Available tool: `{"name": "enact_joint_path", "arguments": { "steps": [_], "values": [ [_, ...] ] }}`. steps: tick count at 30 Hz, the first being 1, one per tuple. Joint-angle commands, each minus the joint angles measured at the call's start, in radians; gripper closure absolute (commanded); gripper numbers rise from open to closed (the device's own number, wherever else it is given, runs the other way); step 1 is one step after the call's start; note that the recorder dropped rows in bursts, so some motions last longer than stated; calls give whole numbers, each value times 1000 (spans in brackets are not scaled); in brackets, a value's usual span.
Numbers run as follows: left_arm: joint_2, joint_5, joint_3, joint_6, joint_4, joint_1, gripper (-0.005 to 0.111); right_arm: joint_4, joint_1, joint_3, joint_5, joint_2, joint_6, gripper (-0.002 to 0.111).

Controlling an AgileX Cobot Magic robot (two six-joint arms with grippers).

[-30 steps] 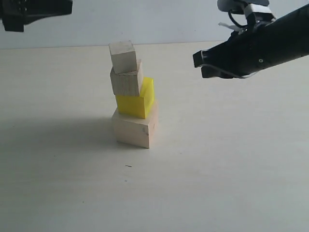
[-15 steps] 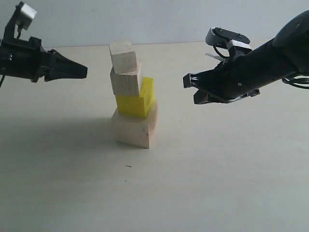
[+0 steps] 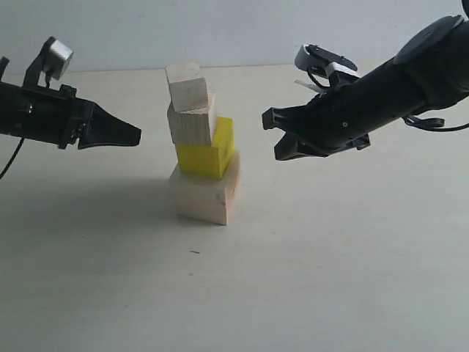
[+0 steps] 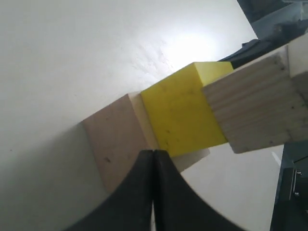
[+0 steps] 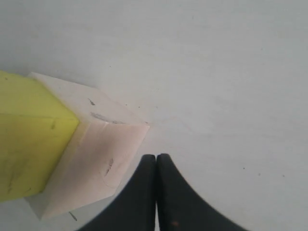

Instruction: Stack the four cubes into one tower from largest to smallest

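Observation:
The tower stands mid-table: the big pale wood cube (image 3: 201,194) at the base, the yellow cube (image 3: 209,150) on it, the smaller pale wood cube (image 3: 192,123) above, and the tiny pale wood cube (image 3: 186,84) on top. The upper cubes sit offset and twisted. My left gripper (image 3: 138,136) is shut and empty, hanging left of the tower and clear of it. My right gripper (image 3: 272,136) is shut and empty, right of the tower at yellow-cube height. The left wrist view shows the big cube (image 4: 115,139), the yellow cube (image 4: 185,113) and the smaller cube (image 4: 255,110) beyond the shut gripper (image 4: 153,151). The right wrist view shows the yellow cube (image 5: 29,139) on the big cube (image 5: 96,154) beside the shut gripper (image 5: 156,156).
The pale table (image 3: 330,279) carries only the tower. A grey wall (image 3: 242,29) rises behind its far edge. The tower's shadow falls to the left across the tabletop.
Both arms have dropped and moved inward toward the tower, the left one coming in from the upper left corner. The four cubes have not moved.

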Motion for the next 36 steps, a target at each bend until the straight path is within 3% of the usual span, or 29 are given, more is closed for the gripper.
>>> {"name": "enact_joint_path", "arguments": {
  "steps": [1, 14, 29, 36],
  "values": [
    [0, 10, 2, -24, 30, 2, 107, 4, -4, -37, 25, 32, -9, 108],
    [0, 2, 2, -30, 50, 2, 107, 41, 66, -119, 97, 113, -11, 108],
    [0, -9, 2, -30, 64, -2, 107, 82, 66, -119, 88, 162, -28, 108],
    [0, -24, 2, -30, 68, -36, 107, 108, 66, -131, 68, 173, -53, 108]
  ]
}}
